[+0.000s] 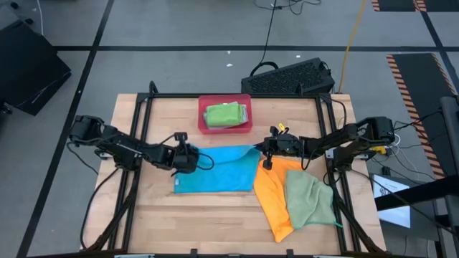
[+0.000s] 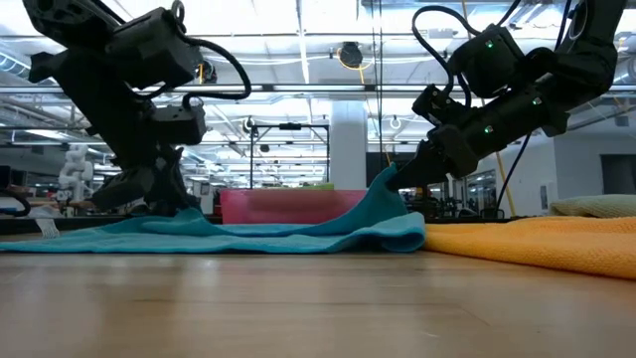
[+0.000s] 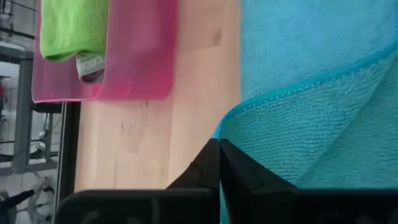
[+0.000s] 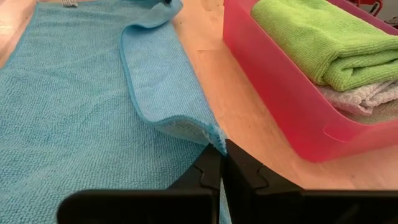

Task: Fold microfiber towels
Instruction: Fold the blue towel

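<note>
High view shows the tabletop (image 1: pixel 158 215) carrying a blue towel (image 1: pixel 219 175) in front of the pink tray (image 1: pixel 224 130). Beside the blue towel lie an orange towel (image 1: pixel 272 197) and a green towel (image 1: pixel 308 201). Left hand (image 1: pixel 188 159) and right hand (image 1: pixel 267 152) each pinch a blue towel corner shut.

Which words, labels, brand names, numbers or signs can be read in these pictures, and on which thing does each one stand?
None can be read.
Blue towel, orange towel, green towels, pink tray: no print shows on them.
Keyboard beyond the table: key marks too small to read.
Striped floor tape: orange and black bars only, no words.
</note>
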Motion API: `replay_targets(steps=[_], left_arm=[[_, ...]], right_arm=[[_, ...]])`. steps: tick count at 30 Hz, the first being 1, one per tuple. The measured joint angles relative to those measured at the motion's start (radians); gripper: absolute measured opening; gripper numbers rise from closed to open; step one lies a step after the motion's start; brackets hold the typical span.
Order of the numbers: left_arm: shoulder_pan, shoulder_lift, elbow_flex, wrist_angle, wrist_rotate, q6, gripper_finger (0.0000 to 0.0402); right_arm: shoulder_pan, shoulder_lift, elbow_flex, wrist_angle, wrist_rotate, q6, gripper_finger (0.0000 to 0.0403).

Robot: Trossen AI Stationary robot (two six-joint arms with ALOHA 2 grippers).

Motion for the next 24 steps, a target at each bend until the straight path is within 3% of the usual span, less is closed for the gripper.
replay_targets(steps=[3, 10, 14, 18, 24], left_arm=[[0.004, 0.0, 0.0, -0.001, 0.001, 0.014, 0.002], [0.004, 0.0, 0.0, 0.013, 0.001, 0.05, 0.0143], [0.017, 0.0, -0.009, 0.023, 0.002, 0.075, 0.0185], [0.045, 0.0, -0.013, 0.024, 0.007, 0.101, 0.0175], [0.089, 0.0, -0.014, 0.069, 0.073, 0.169, 0.0107]], right_arm=[[0.0, 0.0, 0.0, 0.0, 0.0, -0.004, 0.0002], [0.0, 0.0, 0.0, 0.0, 0.0, -0.008, 0.0002], [0.0, 0.0, 0.0, 0.0, 0.0, -0.01, 0.0002], [0.0, 0.0, 0.0, 0.006, 0.0, -0.013, 0.0002], [0.0, 0.0, 0.0, 0.007, 0.0, -0.015, 0.0002]])
